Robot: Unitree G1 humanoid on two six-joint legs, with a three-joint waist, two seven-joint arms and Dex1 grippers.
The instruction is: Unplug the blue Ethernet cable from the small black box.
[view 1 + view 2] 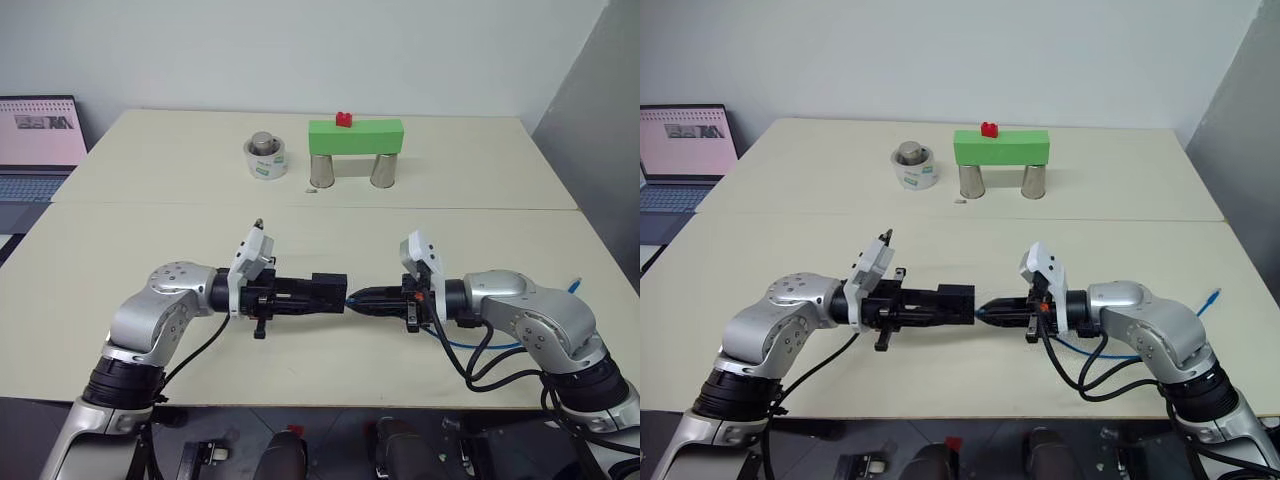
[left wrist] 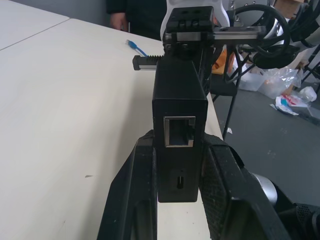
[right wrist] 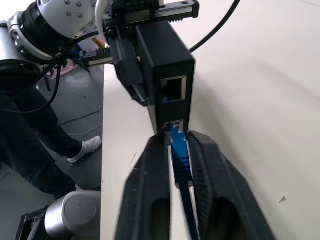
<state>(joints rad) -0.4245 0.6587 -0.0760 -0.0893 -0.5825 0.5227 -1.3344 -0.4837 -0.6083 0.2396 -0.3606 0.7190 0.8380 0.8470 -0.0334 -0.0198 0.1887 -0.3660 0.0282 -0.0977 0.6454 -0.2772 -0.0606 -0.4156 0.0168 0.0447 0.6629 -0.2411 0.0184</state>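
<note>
Right wrist view: blue Ethernet cable [image 3: 179,159] plug pinched by closed right claw [image 3: 178,150].
Light, rigid small black box [image 1: 326,292], at 9 o'clock of the plug, is clamped by left claw [image 2: 179,175]; the limp cord is best gripped at its stiff plug.

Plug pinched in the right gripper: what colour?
Bright blue, seated in the small black box; clearest in the right wrist view.

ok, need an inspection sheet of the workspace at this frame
Surface: cream table, seam across the middle.
Job's things: small black box held above the table; blue Ethernet cable plugged into one port, the other port empty.
Clutter: green block bridging two metal cups, red piece on top; white roll with a metal cylinder in it.
Grippers: left pincer shut on the box; right pincer shut on the cable's plug.
Cables: cable's free end lies near the right edge.
Surroundings: laptop at left; person standing beside the table.
</note>
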